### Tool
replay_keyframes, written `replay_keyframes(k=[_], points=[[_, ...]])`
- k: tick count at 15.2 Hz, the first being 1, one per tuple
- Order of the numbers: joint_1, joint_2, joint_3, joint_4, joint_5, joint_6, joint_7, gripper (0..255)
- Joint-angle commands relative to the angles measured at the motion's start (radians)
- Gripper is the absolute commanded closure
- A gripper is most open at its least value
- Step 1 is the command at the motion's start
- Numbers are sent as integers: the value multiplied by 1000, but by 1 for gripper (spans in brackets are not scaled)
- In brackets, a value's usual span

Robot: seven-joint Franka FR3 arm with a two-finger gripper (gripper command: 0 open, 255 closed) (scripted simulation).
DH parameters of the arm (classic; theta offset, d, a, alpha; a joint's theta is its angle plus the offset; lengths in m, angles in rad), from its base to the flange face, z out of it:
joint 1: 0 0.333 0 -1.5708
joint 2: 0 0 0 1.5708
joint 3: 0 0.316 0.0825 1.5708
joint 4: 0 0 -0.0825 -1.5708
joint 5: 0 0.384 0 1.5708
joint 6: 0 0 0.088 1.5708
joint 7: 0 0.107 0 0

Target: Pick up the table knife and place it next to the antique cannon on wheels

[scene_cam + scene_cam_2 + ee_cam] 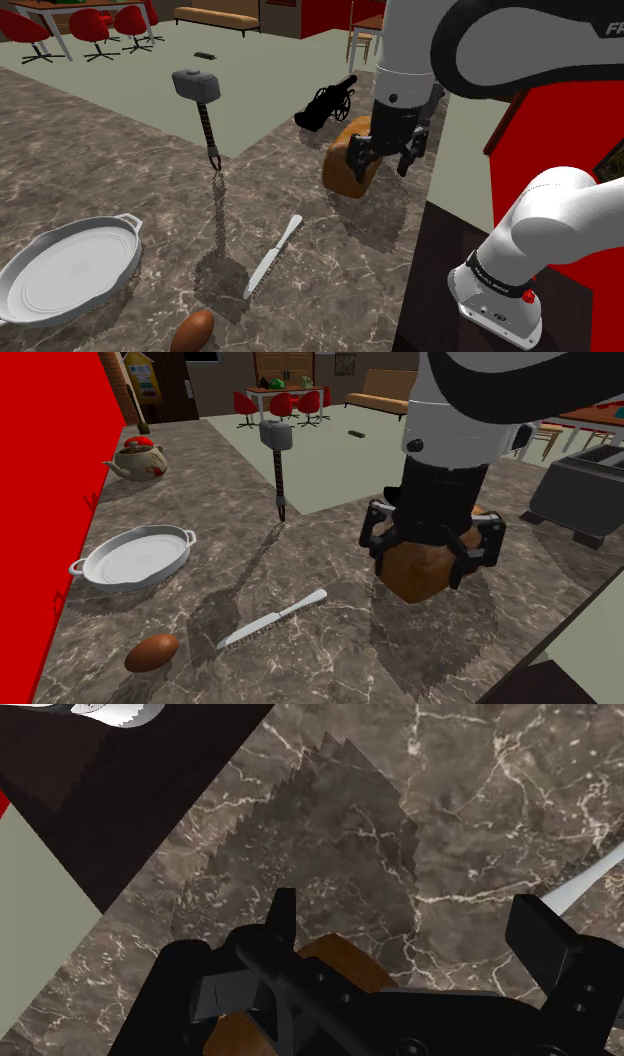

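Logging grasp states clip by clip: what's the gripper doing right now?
Gripper: open, jaws apart, holding nothing; the table knife lies ungrasped.

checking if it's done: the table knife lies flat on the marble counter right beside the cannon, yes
Not beside it. The table knife lies flat on the marble counter, far from the cannon and close to the brown egg; the shoulder view shows it.
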Motion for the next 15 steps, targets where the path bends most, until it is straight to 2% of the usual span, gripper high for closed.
replay_keyframes(k=[1, 5, 9, 12, 14, 15], points=[[-15, 40, 74, 7, 37, 50, 110, 0], [-72, 143, 217, 50, 75, 144, 309, 0], [-164, 279, 375, 118, 64, 244, 520, 0], [-263, 408, 517, 183, 6, 321, 700, 0], [-352, 518, 633, 232, -75, 371, 844, 0], [-406, 590, 703, 258, -141, 396, 932, 0]])
